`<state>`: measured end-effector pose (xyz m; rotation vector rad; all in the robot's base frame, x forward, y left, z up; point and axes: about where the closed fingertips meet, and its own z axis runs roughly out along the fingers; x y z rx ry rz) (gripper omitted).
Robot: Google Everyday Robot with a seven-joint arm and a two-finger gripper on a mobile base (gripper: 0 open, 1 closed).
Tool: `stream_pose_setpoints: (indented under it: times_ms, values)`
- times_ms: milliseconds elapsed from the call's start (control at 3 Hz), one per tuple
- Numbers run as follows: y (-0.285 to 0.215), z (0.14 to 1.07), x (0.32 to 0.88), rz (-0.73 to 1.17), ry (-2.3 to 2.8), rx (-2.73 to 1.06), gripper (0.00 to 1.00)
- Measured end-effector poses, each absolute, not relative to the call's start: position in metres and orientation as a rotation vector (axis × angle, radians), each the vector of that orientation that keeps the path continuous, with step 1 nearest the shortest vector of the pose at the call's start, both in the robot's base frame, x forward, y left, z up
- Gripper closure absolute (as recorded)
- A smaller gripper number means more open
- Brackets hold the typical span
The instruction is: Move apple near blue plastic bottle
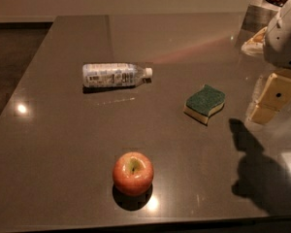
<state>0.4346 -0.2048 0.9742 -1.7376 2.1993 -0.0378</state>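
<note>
No wording can be made out on the label of the blue plastic bottle (114, 75) or on the gripper (271, 101) at the right edge.

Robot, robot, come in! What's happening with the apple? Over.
End effector at right edge, clear of apple. Apple at front; blue plastic bottle lying farther back. Sponge right of that path.

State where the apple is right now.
The apple stands near the front edge of the table, low centre in the camera view, short of the blue plastic bottle and the sponge; the hand hangs at the view's right edge.
</note>
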Motion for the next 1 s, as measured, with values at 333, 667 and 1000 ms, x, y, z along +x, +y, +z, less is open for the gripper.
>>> stream_pose_setpoints:
  times_ms: [333,667,1000]
  values:
    - [-0.192,0.971,0.430,0.067,2.153,-1.731,0.00]
    - [-0.174,0.967,0.422,0.219,2.072,-1.702,0.00]
    - [-0.160,0.963,0.415,0.290,2.011,-1.706,0.00]
